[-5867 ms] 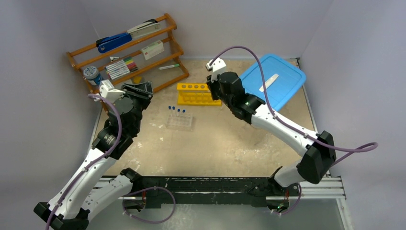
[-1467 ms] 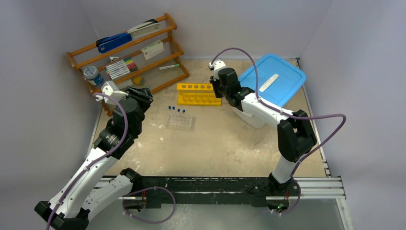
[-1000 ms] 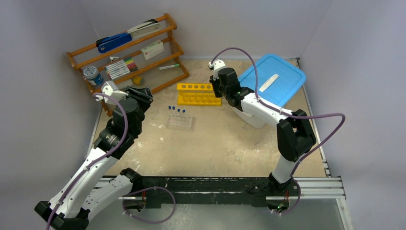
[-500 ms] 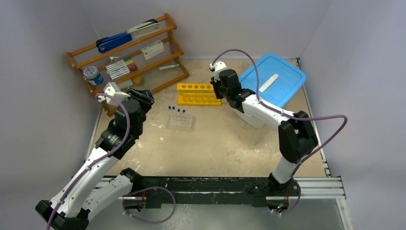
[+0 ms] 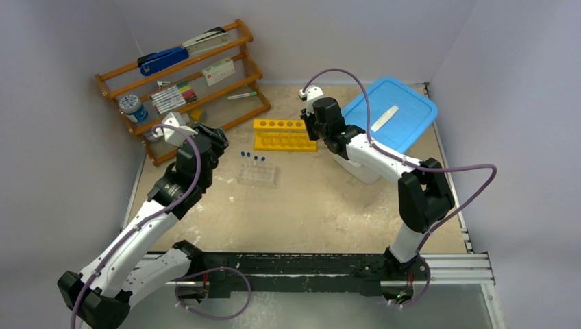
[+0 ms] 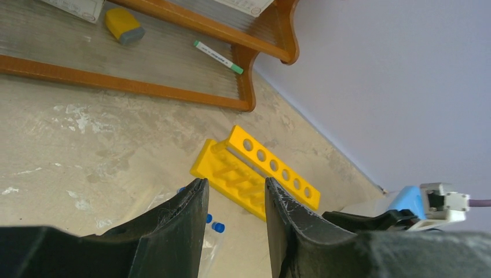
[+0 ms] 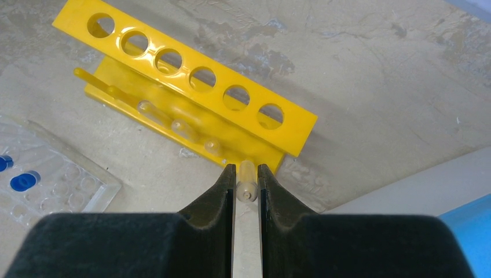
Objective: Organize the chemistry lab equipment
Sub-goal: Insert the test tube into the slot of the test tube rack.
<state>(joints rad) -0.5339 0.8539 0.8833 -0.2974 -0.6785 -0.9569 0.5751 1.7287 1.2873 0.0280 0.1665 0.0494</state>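
The right gripper (image 7: 247, 171) is closed on a clear tube at an end peg of the yellow six-hole rack (image 7: 294, 128), which stands on the desk (image 5: 308, 205). The left gripper (image 6: 236, 186) is half open and empty, near the clear tube tray (image 5: 257, 175).

We seem to be in a robot test cell dressed as a small chemistry lab. Plain pale walls (image 5: 308, 34) box in a stained desk (image 5: 308, 205). A left arm (image 5: 137, 233) and a right arm (image 5: 384, 161) are bolted to a metal rail (image 5: 308, 264). On the desk we see a yellow six-hole rack (image 5: 281, 135), a clear tube tray (image 5: 257, 175) of blue-capped tubes (image 5: 255, 158), and a wooden shelf (image 5: 248, 60).
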